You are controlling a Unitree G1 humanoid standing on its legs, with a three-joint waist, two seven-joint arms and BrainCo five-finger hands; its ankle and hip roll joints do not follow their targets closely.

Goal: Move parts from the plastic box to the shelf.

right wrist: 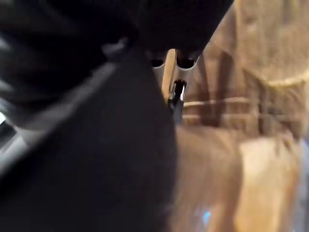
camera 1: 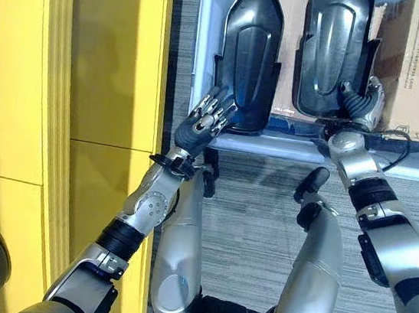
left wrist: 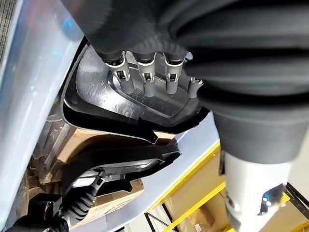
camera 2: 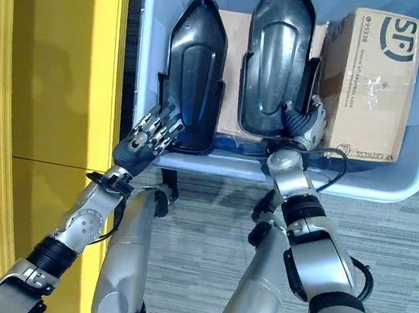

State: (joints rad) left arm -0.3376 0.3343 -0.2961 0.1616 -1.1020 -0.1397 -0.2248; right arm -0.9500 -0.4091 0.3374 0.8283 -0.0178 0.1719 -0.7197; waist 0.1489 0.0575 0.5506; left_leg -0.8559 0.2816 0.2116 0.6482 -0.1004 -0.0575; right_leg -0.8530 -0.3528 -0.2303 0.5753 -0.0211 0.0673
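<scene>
Left hand (camera 2: 149,135) on black part (camera 2: 196,70), cardboard box (camera 2: 374,82)

Two glossy black parts, the left part (camera 2: 193,73) and the right part (camera 2: 278,61), stand in a pale blue translucent plastic box (camera 2: 390,192). Right of them sits a brown cardboard carton (camera 2: 369,85) with dark print. The shelf (camera 2: 59,67) at left is yellow; the floor (camera 2: 206,241) is grey with fine streaks.

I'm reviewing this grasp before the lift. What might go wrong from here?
The left hand meets only the lower corner of the left black part, so the part may tip or slip when lifted. The right hand sits squeezed between the right black part and the cardboard box, and may drag that box in the plastic box.
</scene>
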